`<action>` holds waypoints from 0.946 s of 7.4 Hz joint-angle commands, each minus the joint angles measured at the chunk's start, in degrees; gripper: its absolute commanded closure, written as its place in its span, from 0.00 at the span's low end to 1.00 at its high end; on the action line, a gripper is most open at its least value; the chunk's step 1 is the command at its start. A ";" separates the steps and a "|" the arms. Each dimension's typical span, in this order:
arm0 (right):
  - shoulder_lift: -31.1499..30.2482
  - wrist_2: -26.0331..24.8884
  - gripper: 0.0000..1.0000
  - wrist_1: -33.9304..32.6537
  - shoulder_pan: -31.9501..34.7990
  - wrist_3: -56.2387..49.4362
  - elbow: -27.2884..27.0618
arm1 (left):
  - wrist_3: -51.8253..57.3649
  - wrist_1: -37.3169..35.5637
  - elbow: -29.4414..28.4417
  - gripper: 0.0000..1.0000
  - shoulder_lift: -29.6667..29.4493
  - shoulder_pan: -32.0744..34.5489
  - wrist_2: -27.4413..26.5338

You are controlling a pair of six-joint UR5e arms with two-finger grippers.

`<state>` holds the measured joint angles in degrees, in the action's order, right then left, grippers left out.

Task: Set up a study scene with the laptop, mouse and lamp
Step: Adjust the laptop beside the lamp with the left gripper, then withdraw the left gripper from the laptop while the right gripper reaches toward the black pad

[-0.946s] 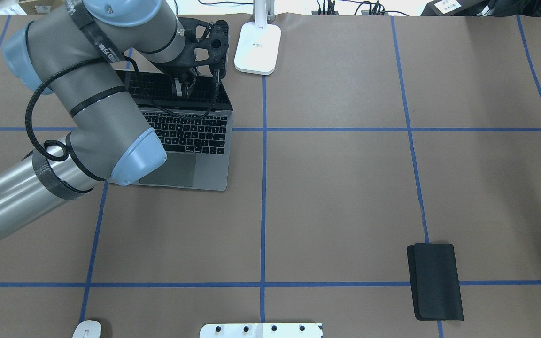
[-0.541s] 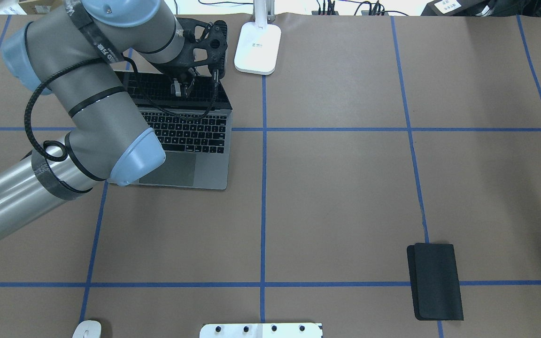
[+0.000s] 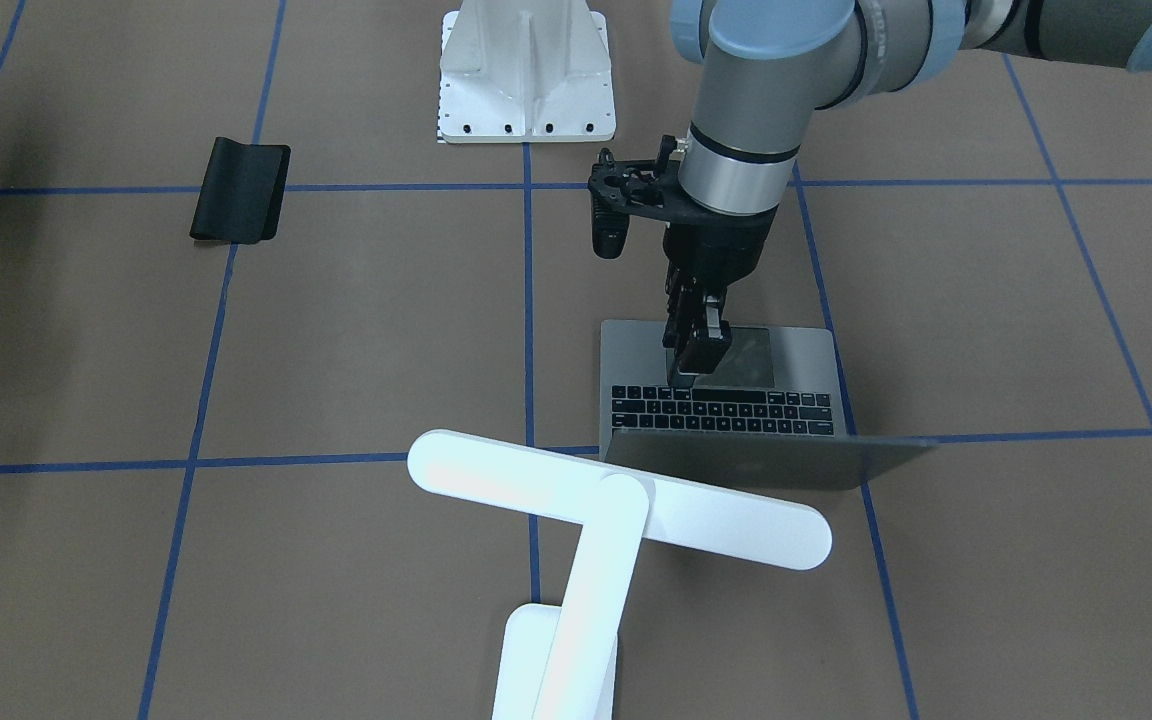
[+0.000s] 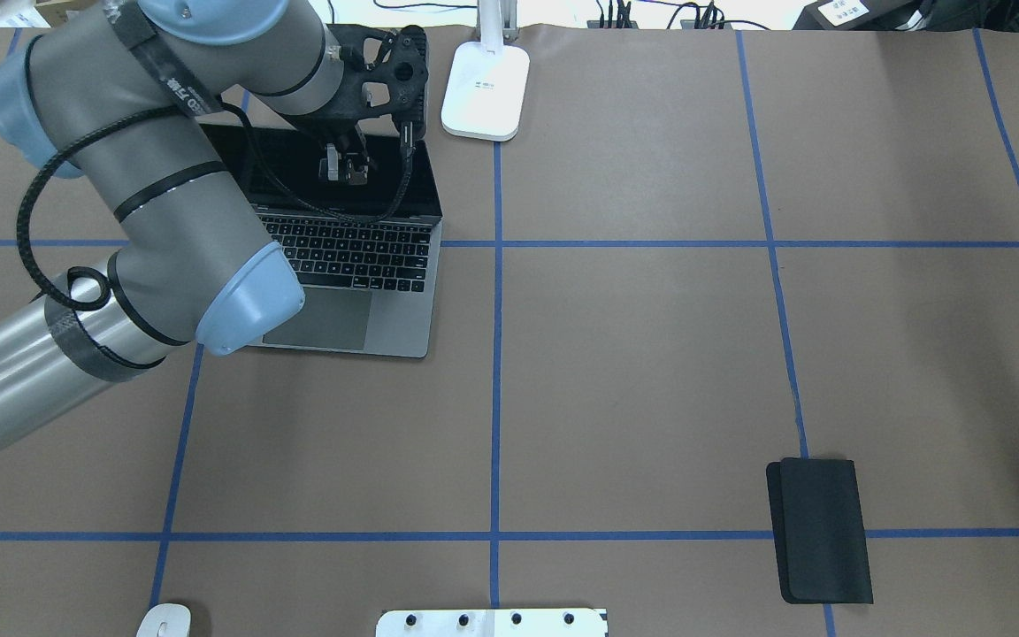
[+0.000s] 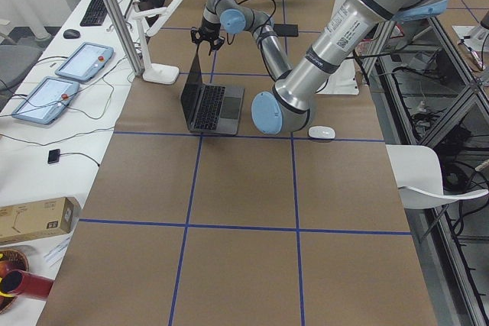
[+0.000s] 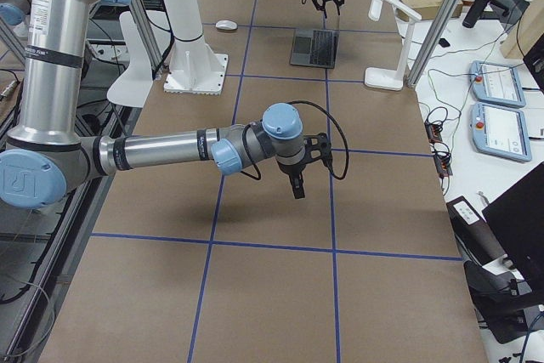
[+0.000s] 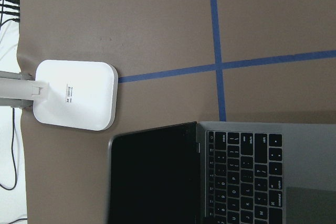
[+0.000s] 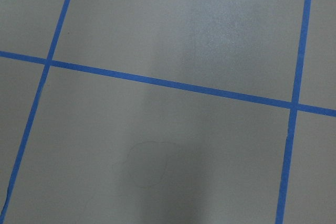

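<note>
On the brown paper-covered table point(image 4: 651, 354) with blue tape lines, the grey left arm point(image 4: 164, 203) reaches over the open space-grey metal laptop point(image 4: 368, 257). Its left tool point(image 4: 343, 170), fingers about half open and empty, hangs before the dark screen. The white bar-headed desk lamp point(image 3: 616, 500) stands just beside the lid. The right tool point(image 6: 297, 186) hovers above the table; I cannot tell its state. The small white oval mouse point(image 5: 322, 132) lies at the robot-side edge.

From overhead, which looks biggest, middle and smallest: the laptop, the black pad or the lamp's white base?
1. laptop, clearly largest even though partly hidden
2. black pad
3. lamp's base
</note>
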<state>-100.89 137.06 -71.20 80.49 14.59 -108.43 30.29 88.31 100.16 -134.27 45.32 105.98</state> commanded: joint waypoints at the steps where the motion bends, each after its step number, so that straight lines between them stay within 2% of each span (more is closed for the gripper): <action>1: -0.10 -0.04 0.00 -0.08 0.02 0.00 -0.02 | -3.74 -0.42 3.10 0.00 1.90 0.04 0.28; 2: -0.01 0.05 0.00 -0.25 -0.07 0.09 0.15 | -9.14 -0.42 6.50 0.00 6.17 -0.05 2.89; 4: -0.01 0.05 0.00 -0.78 0.10 0.53 -0.98 | -28.96 -0.33 20.43 0.00 20.64 0.12 12.20; 5: -1.49 -0.03 0.00 -0.78 -0.33 0.53 -1.08 | -38.11 -0.25 27.47 0.00 29.33 0.12 12.93; 6: -1.77 0.75 0.00 -0.78 -0.86 0.53 -1.95 | -46.29 -0.07 32.15 0.00 36.72 0.12 16.51; 7: -1.86 1.54 0.00 -0.87 -3.65 2.18 -3.00 | -55.86 0.10 34.72 0.00 41.84 0.12 17.15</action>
<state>-102.41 137.74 -71.99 79.21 15.50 -110.30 -14.06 88.21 130.23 -100.11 45.43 121.18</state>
